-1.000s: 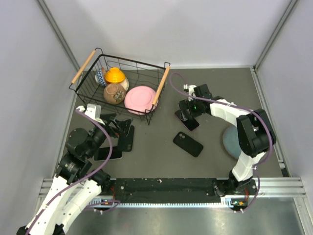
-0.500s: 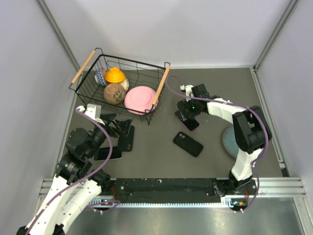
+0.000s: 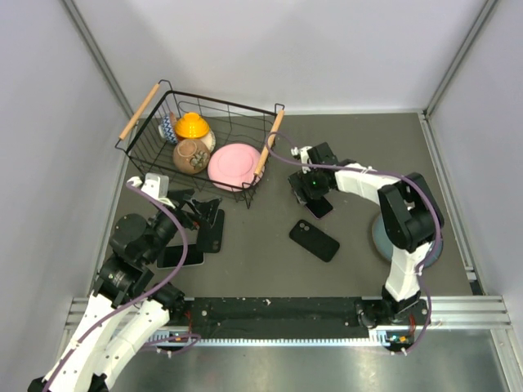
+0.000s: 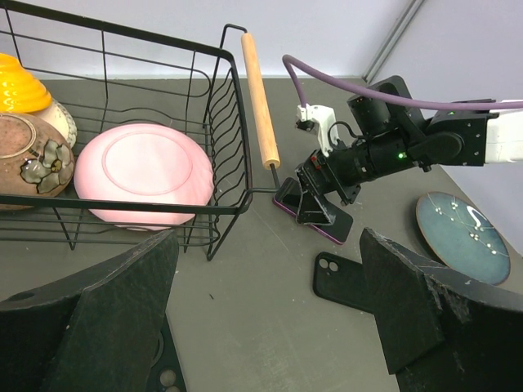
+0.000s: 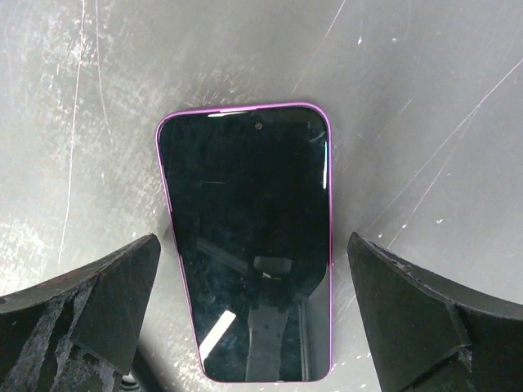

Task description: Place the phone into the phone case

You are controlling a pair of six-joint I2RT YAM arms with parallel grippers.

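Top view: bright, even light from above, soft faint shadows beside black wire basket with wooden handles (image 3: 137,113)

Right wrist view: glossy purple-rimmed phone with black screen (image 5: 245,237) mirrors white streak; pale glare on scratched grey tabletop (image 5: 409,73); black fingertips (image 5: 73,318) blurred

Left wrist view: sharp centre, straight lines slightly bent at edges

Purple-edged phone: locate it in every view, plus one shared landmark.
Top external: phone right of the basket, under the right gripper.
Left wrist: phone centre, just past the basket's wooden handle.
Right wrist: phone mid-frame, screen up.
Landmark: the right gripper straddling it.
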